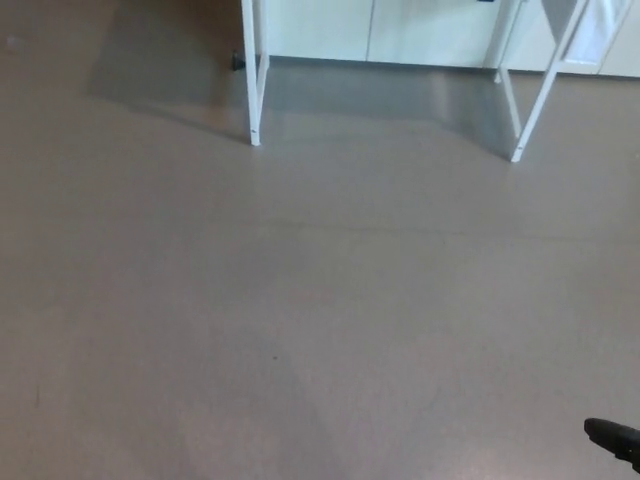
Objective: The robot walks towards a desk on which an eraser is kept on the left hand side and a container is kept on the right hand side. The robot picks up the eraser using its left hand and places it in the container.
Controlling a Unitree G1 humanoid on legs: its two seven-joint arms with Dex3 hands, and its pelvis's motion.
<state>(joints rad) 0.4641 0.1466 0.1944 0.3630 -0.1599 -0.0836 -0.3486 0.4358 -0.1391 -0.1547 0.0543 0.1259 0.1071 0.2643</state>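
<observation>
Neither the eraser nor the container can be seen from here; only the white legs (254, 75) of the counter show along the top of the frame, one pair at upper left and another (530, 95) at upper right, with pale cabinet fronts (370, 28) behind them. Whatever sits on top is out of the picture. The rest is bare grey-brown floor (300, 300).

Going by the task alone, I'd expect an eraser to be a small, light block, a little rubbery and so not slippery, and not something that breaks if dropped. A pinch across its two long sides, thumb against the two fingers, should hold it well. The trouble is more likely its low profile against the counter top, so the fingers would need to come down close to the surface. That is a guess, since I can't see its shape.

Of the robot, only a dark tip of the right hand (612, 438) pokes in at the lower right corner, hanging low over the floor. Too little of it shows to tell whether its fingers are spread or closed. The left hand is not in the frame at all.
</observation>
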